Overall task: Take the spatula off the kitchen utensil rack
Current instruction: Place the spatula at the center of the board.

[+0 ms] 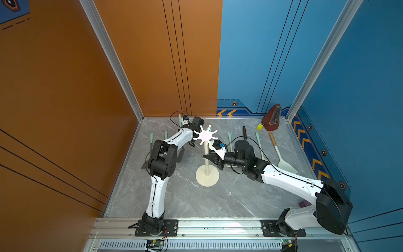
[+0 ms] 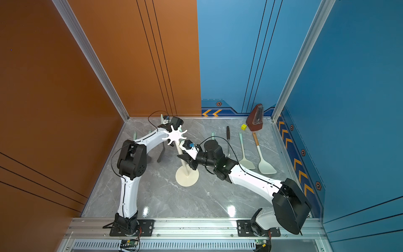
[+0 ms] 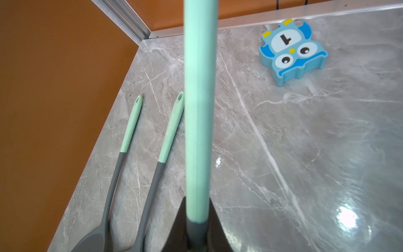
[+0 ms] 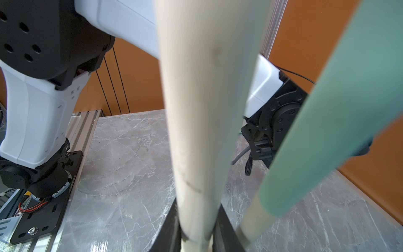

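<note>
Grey marble tabletop, orange and blue booth walls.

- **Right arm:** right gripper point(image 4: 197, 222) is clamped on the pole point(image 4: 196, 109) of the kitchen utensil rack point(image 1: 205, 136), partway up from the round base point(image 1: 207, 175). I read that as bracing, so the stand can't tip or slide while the other arm pulls.
- **Left arm:** left gripper point(image 3: 197, 220) is closed tight on the spatula point(image 3: 199, 109), right where the handle meets the neck. The handle runs straight up out of the jaws, so it's carried upright. The low grip probably leaves the hanging end free.
- **Progress:** in a top view the handle tip point(image 1: 180, 119) sits apart from the rack's hook arms, on the left gripper's side. Looks unhooked, but I'm not certain from this angle.
- **Spatula look:** matte mint-green handle with a flat side, dark grey neck. The head shows below the jaws in the top views.
- **Nearby:** two matching mint-and-grey spoons point(image 3: 128, 131) lie on the table beyond the left gripper. A mint-handled utensil with a cream shaft point(image 4: 327, 131) hangs just beside the pole near the right gripper.
</note>
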Tool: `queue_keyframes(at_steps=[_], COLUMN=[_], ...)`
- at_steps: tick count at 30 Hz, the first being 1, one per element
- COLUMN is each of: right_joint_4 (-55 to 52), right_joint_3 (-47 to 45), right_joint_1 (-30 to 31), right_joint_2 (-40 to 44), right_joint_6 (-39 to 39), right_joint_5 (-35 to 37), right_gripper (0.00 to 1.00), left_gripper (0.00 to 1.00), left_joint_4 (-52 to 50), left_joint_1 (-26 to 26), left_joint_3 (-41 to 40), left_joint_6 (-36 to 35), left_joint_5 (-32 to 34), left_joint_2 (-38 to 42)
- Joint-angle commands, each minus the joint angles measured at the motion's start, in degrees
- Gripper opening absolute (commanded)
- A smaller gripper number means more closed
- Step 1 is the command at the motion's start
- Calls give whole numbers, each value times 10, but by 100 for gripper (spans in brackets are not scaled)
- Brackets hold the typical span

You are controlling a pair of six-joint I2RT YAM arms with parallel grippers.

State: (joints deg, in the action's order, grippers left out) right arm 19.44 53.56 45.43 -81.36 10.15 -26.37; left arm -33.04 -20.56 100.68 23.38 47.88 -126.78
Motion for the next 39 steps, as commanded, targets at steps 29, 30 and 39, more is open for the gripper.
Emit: queue_keyframes(at_steps=[29,30,39], right_joint_4=[-108,-107,-111], right_joint_3=[-21,-22,-22], right_joint_1=[-4,-3,-4], right_joint_2=[-24,-25,-23], right_joint_6=[33,32,34], right_joint_5=[41,41,45], right_gripper=[0,0,0], left_gripper=[8,9,31], left_joint_4=[-49,-51,-69], left_joint_1=[16,17,19], left_joint_3=[-64,-62,-39], left_joint_6=[-55,-56,-66], left_joint_5=[-132,-135,-166], left_joint_2=[3,2,-20])
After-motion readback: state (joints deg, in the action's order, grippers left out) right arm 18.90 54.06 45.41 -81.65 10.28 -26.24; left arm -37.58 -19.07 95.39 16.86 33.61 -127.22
